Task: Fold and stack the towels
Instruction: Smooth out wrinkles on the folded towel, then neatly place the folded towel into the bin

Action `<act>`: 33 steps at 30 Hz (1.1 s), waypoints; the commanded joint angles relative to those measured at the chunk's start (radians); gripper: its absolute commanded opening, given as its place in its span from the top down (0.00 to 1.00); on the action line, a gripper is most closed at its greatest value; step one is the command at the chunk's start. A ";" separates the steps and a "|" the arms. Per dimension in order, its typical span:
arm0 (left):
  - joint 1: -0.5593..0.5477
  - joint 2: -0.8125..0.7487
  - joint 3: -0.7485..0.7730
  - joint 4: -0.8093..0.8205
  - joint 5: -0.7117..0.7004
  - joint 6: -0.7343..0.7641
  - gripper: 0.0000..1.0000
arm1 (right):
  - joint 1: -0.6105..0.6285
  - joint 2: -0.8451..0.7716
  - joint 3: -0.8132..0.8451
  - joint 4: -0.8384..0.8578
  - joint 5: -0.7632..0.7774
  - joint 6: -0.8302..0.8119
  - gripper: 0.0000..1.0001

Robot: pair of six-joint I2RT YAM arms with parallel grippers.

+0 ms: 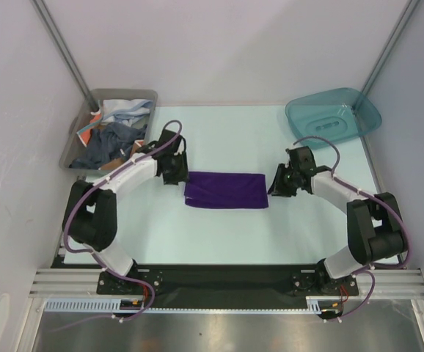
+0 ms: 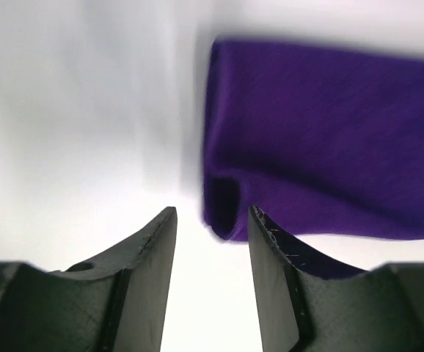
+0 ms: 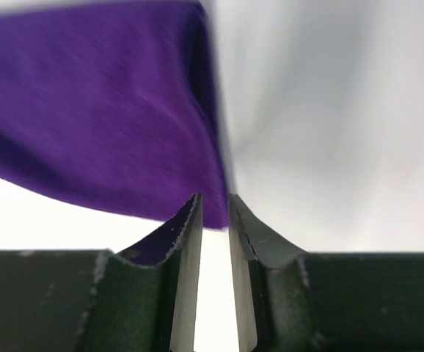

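Main risks from here:
- The left end effector [image 2: 212, 214] is about half open w/ nothing btwn its fingers. The purple towel [image 1: 225, 190] has its near-left corner just ahead of the right-hand finger, not centred in the gap. A closing move from this line-up would prob. catch only the top layer or miss the cloth, and the fold would peel open.
- The right end effector [image 3: 214, 198] is nearly closed, a thin slit w/ bare tabletop [image 1: 161, 242] showing through. The towel's right corner sits right at the tips. Can't tell if the tips nip a few threads. If they do, any pull-away drags that end and skews the rectangle.
- Uneven motion, one side lifting or sliding vs. the other, would twist the towel b/c it's soft and thin.
- Both fingertip sets are low to the tabletop, so a scrape or bunching at the edge seems possible.

Towel look: deep purple, soft, matte. It lies flat mid-tabletop as a wide, neat rectangle, long side running left-right, btwn the two end effectors. The left wrist view shows a rolled, doubled lip at the left corner, so it's prob. folded at least once.

The other towels [image 1: 113, 132] are a loose heap (grey-blue, pale, a bit of orange-red) in the grey bin [image 1: 71, 150] at far left, not yet folded. The teal bin [image 1: 333, 117] is at far right.
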 commanded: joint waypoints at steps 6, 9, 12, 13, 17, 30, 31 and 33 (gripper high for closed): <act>0.000 0.121 0.141 0.016 0.122 0.017 0.55 | -0.016 0.162 0.213 0.050 -0.117 -0.015 0.75; -0.003 0.115 0.114 0.053 0.082 0.016 0.54 | -0.016 0.228 0.238 0.105 -0.140 -0.033 0.75; -0.003 0.101 0.054 0.170 0.172 0.032 0.53 | -0.022 0.280 0.262 0.127 -0.142 -0.054 0.75; -0.003 0.106 0.045 0.189 0.174 0.034 0.53 | -0.025 0.312 0.282 0.120 -0.122 -0.070 0.74; -0.003 0.192 0.071 0.146 0.124 0.040 0.54 | -0.054 0.357 0.308 0.125 -0.119 -0.110 0.74; -0.002 0.198 0.115 0.064 0.024 0.032 0.50 | -0.057 0.268 0.264 -0.042 -0.087 -0.194 0.41; -0.002 0.207 0.115 0.058 0.024 0.031 0.50 | -0.054 0.273 0.255 -0.038 -0.090 -0.193 0.41; -0.002 0.216 0.098 0.061 0.024 0.023 0.50 | -0.049 0.279 0.239 -0.010 -0.111 -0.183 0.40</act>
